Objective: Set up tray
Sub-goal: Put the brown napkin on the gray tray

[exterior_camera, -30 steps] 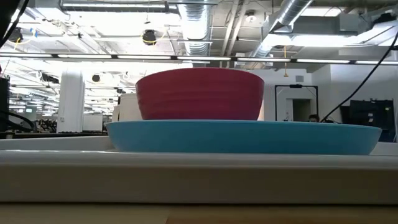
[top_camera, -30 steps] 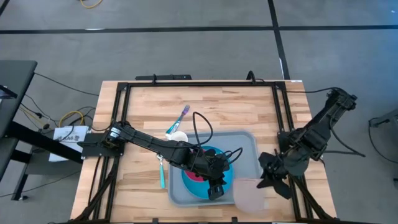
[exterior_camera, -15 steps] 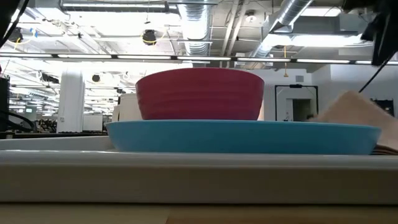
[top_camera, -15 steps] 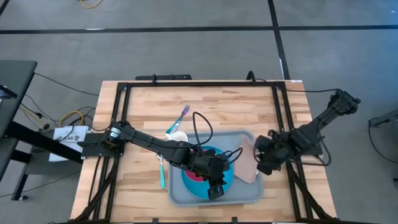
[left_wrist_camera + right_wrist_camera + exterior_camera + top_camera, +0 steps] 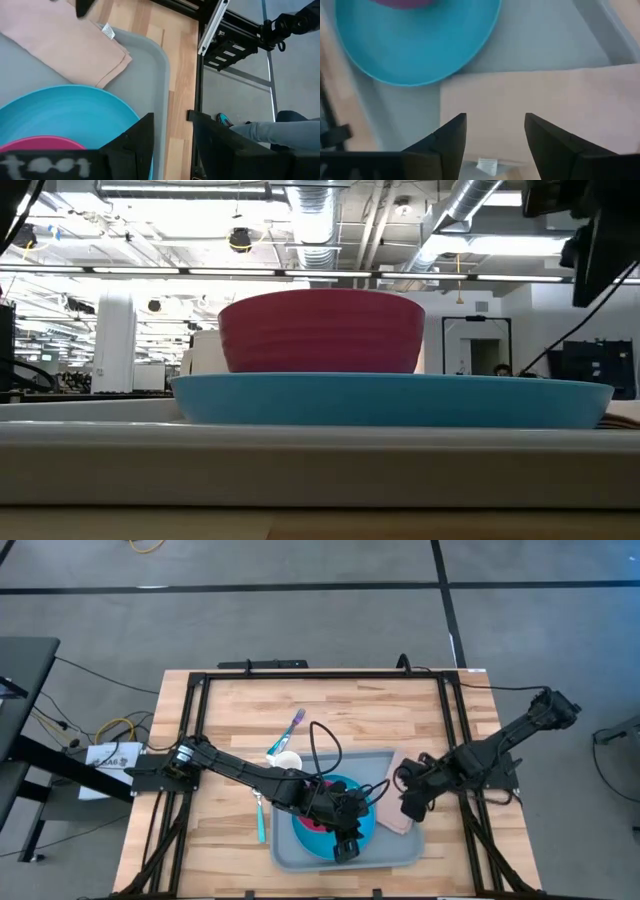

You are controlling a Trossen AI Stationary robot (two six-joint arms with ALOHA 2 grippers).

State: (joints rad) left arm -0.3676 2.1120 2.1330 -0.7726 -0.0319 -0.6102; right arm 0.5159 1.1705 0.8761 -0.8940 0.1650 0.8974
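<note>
Your tray (image 5: pixel 398 852): light-grey, rounded corners, low rim; holds blue plate (image 5: pixel 362 830), pink bowl (image 5: pixel 320 330), folded beige napkin (image 5: pixel 394 802). Right gripper (image 5: pixel 495 145) spread above napkin; left gripper (image 5: pixel 172 132) spread.

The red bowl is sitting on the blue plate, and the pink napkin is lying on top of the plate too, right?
Not quite. The red bowl does sit on the blue plate, but the pink napkin lies beside the plate, on the tray floor. The right wrist view shows it best.

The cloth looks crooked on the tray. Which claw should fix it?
Probably the right claw: it hangs open just above the pink cloth at the tray edge. The left claw is over the blue plate.
</note>
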